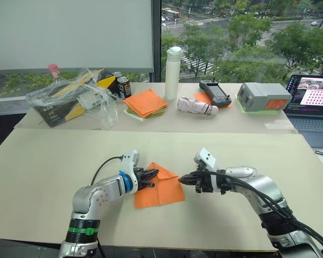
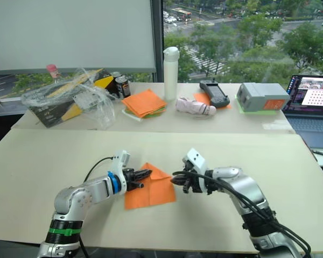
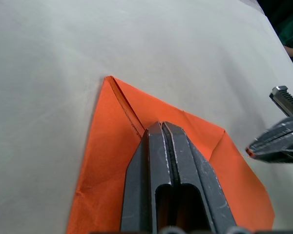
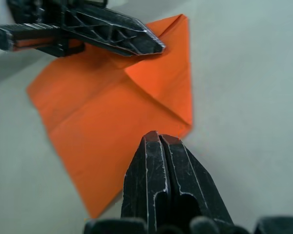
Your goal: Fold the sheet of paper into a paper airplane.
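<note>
The sheet of paper [image 1: 162, 192] lies flat on the near table [image 1: 43, 166]. It is bright orange, with two folded-in flaps meeting at a point on its far side. My left gripper [image 1: 154, 174] is shut, its tips resting on top of the paper's left flap beside the centre crease [image 3: 129, 109]. My right gripper [image 1: 182, 180] is shut too, its tips just at the paper's right edge [image 4: 185, 127], low over the table. In the right wrist view the left gripper [image 4: 157, 48] crosses over the far part of the sheet.
On the far table stand a stack of orange and green sheets [image 1: 145, 103], a white bottle [image 1: 173, 72], a can [image 1: 124, 86], a crumpled plastic bag [image 1: 75, 97], a white cloth bundle [image 1: 196, 106], a handheld controller [image 1: 215, 92], a grey box [image 1: 264, 97] and a laptop [image 1: 315, 102].
</note>
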{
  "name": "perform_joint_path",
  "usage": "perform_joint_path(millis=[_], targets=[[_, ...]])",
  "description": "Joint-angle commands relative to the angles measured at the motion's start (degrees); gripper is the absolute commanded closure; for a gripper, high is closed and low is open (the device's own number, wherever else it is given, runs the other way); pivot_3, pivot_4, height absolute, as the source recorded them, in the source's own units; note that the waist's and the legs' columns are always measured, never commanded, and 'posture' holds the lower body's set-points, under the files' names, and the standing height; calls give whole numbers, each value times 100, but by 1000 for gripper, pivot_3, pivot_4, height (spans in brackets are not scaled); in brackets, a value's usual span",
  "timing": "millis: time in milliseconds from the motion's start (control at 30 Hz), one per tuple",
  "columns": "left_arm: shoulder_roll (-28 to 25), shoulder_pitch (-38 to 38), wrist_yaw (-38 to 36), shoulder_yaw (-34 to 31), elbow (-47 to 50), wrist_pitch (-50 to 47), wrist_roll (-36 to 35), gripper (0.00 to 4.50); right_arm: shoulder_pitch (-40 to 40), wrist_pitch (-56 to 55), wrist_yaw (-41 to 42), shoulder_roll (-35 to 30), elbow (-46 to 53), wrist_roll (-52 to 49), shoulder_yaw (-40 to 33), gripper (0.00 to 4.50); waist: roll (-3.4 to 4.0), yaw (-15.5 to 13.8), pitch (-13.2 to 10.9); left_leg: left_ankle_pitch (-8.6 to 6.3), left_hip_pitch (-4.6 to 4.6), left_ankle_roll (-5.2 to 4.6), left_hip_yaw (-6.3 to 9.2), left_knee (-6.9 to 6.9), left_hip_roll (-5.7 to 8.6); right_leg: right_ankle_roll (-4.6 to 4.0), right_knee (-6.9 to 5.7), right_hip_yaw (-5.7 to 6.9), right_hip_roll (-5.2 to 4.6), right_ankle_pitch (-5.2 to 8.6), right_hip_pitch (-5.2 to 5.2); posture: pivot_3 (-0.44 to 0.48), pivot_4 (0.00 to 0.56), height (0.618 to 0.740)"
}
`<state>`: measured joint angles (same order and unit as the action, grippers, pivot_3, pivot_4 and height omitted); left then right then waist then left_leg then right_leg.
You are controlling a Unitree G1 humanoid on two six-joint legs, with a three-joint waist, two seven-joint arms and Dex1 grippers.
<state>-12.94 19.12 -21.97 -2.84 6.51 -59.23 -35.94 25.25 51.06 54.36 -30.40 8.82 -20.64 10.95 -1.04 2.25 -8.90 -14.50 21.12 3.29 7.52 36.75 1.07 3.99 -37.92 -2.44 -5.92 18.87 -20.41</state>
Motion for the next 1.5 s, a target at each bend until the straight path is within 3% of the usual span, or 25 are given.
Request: perform_joint_path(millis=[33,300,833,1500], targets=[[-9,-226,105,136,-228,-204,142,4482,237,290,-68,6,141,-306,-247,4500,0,1,0,0,0,0,0,0,0,0,0,0,0,0,0,0,150,740],[41,-261,133,134,-195,-197,141,4500,532,563,-325,67,-221,-459,-367,1942,0,-6,0,-1,1,-1,0,0,1,0,2,0,-1,0,0,0,150,740],[134,-336,225,96,-122,-193,126,4500,793,1469,-16,-13,-456,-835,-62,1942,0,-9,0,-2,2,-4,-1,0,2,0,4,0,-2,0,0,0,150,740],[155,-406,265,36,-25,-215,122,4500,1613,2552,-828,495,-1659,-1092,-600,1942,0,-1,0,-4,4,-7,-1,0,4,0,7,1,-5,0,-2,0,150,740]])
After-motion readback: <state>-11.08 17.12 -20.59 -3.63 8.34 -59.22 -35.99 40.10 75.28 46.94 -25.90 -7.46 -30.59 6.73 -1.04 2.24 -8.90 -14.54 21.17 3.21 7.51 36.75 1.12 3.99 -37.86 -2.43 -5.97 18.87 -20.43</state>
